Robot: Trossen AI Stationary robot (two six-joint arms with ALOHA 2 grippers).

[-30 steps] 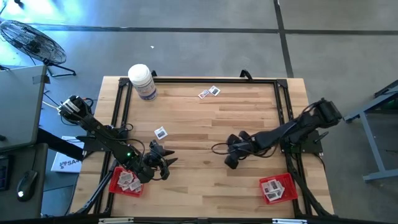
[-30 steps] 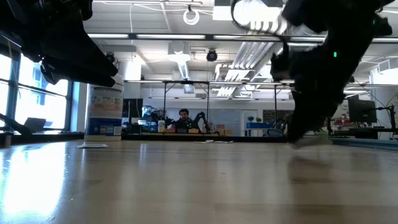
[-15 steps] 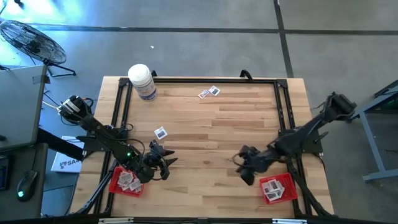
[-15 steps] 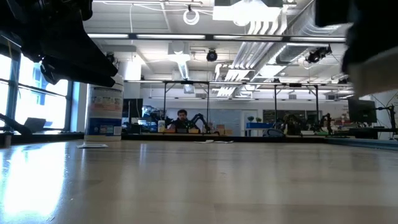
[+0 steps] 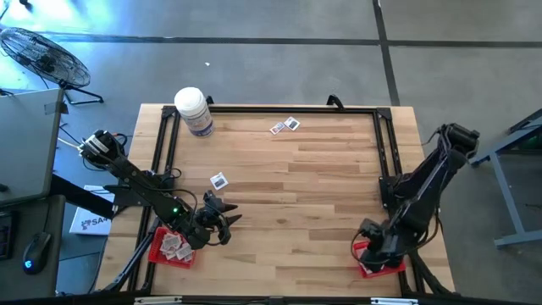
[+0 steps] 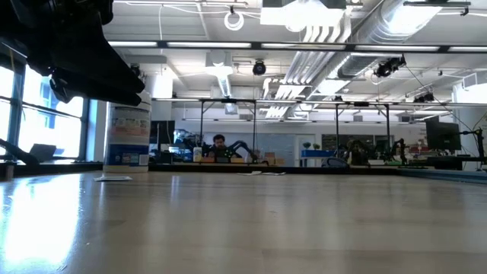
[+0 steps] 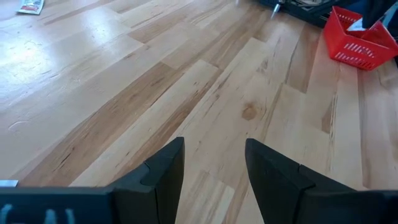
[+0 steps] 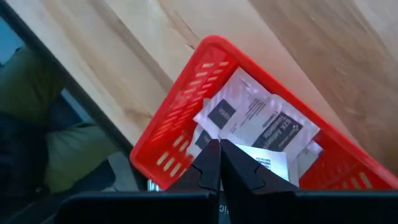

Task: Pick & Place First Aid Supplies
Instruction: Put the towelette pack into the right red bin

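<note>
My right gripper (image 5: 373, 248) hangs shut over the right red tray (image 5: 391, 265) at the table's near right corner. It is shut on a white packet (image 8: 268, 163). More white packets (image 8: 264, 121) lie in that tray. My left gripper (image 5: 223, 222) is open above bare wood beside the left red tray (image 5: 174, 247), which also holds packets. One loose packet (image 5: 219, 180) lies flat on the table left of centre. Two more (image 5: 284, 126) lie near the far edge. My right gripper comes steeply from above with its fingertips (image 8: 211, 163) closed together. A white packet's edge (image 8: 258, 163) shows right beside them, above the tray's floor. The fingers themselves hide the place of contact, so I cannot tell which part of the packet they have.
A large white bottle (image 5: 193, 110) stands at the far left corner. A black frame (image 5: 165, 144) runs along the table's edges. The wide middle of the wooden top (image 5: 313, 186) is bare. Past the near right edge a person's green sleeve (image 8: 37, 124) shows.
My right gripper has swung from the table's middle toward the near right corner, rising a little. It now hangs over the right red tray. It has rolled and tipped further downward and has stayed shut. In the low view it has left the picture.
</note>
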